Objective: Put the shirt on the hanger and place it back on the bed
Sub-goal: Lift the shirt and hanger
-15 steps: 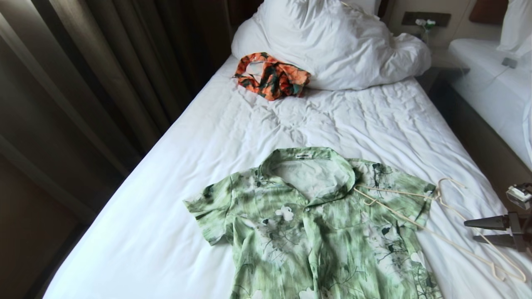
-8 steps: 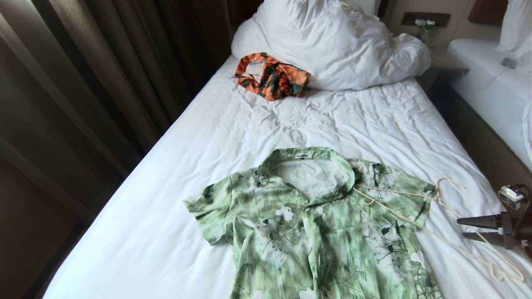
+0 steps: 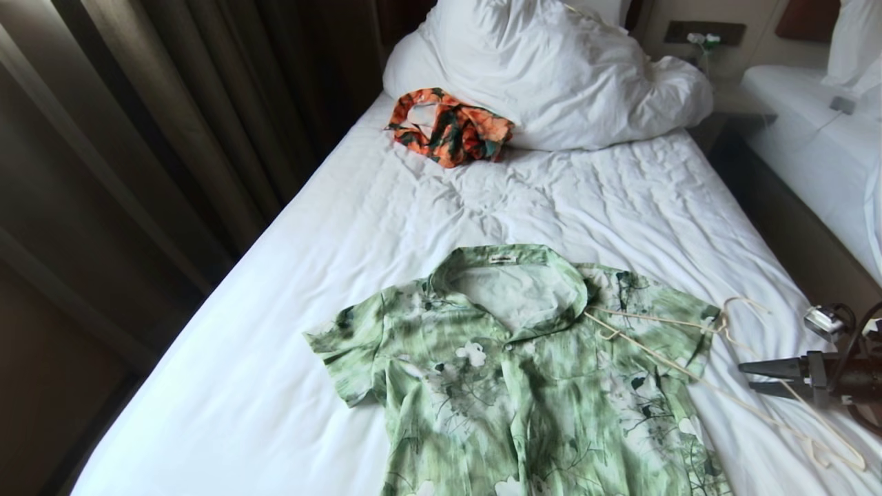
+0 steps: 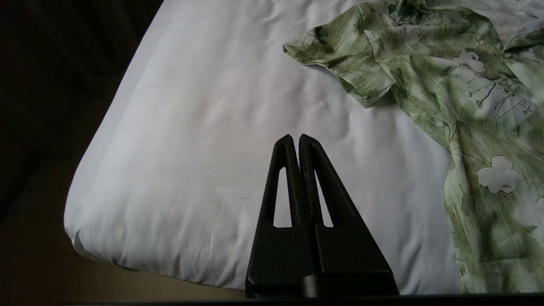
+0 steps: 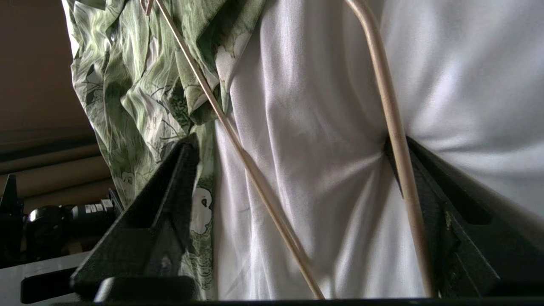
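Right gripper (image 3: 747, 377): reaching in from the bed's right edge, jaws standing wide, straddling two wires of the hanger (image 3: 696, 358) low over the sheet, one wire running beside a fingertip; nothing clamped yet. Left gripper (image 4: 296, 140): hanging closed and empty near the bed's foot corner, apart from the garment. Hanger: thin cream wire, lying flat, one end resting on the shirt's shoulder below the collar, hook lying on the sheet off the sleeve edge; judged light and stiff but springy, likely slipping or twisting in a loose pinch, so best taken at the neck or on a straight arm close to it. Shirt (image 3: 524, 372): pale green floral print, spreading front-up with collar open, pointing toward the pillow; judged soft, limp and light, prone to bunching. Bed (image 3: 275, 344): wrinkled white sheet, yielding under pressure. Beyond: crumpled duvet (image 3: 551, 69), an orange-and-green garment (image 3: 448, 127) lying against it, dark curtains (image 3: 172, 103) on the left, a second bed (image 3: 813, 145) on the right.
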Controlling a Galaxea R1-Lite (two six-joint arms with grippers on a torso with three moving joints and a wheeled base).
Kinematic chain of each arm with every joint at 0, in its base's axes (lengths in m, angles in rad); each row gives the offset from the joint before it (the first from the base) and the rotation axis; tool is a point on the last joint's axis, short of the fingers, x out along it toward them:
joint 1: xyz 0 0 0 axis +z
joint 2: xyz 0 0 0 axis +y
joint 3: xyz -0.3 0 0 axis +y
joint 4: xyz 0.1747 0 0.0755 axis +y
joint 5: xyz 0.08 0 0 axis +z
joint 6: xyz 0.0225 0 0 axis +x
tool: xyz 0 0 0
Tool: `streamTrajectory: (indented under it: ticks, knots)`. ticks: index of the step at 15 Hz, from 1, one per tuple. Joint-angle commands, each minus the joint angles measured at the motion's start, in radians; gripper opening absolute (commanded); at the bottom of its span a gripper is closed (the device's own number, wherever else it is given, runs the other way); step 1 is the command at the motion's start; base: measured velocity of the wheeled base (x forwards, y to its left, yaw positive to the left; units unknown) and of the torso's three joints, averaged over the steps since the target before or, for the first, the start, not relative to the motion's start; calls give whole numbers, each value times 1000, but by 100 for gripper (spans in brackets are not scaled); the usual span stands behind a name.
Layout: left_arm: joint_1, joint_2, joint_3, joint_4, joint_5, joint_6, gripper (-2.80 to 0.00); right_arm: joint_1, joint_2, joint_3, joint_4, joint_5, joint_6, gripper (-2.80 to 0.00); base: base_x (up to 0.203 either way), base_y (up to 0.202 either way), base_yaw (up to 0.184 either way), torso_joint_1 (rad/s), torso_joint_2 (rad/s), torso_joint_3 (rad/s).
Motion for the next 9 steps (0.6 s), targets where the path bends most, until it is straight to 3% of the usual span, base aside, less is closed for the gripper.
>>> streamTrajectory:
  ticks: [1,9]
  knots:
    - [0,1,0,1,0,0,-280,1,-1,15,-26,7,-1,-280,0,0,0,0,0,0]
    - [0,1,0,1,0,0,-280,-10,-131,63,-44,5,2,-280,0,0,0,0,0,0]
